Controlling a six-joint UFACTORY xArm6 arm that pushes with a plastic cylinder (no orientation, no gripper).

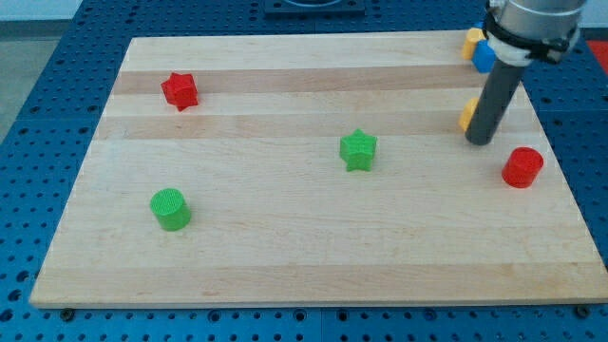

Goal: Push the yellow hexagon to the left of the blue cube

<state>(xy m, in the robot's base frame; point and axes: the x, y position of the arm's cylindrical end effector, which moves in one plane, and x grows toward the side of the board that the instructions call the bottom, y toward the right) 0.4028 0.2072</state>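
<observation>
Rod, no pincer, so nothing held: my tip (480,141) touches a mostly hidden yellow block (467,114), perhaps the hexagon. Blue cube (483,55) sits above, beside another yellow block (471,42).

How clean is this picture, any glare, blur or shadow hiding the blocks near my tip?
Camera view: lighting is even and soft, with no glare on the wooden board; shadows are faint. Focus is sharp on the green star and red cylinder. The trouble is occlusion: the rod hides most of the yellow block beside my tip, and partly covers the blue block.
</observation>
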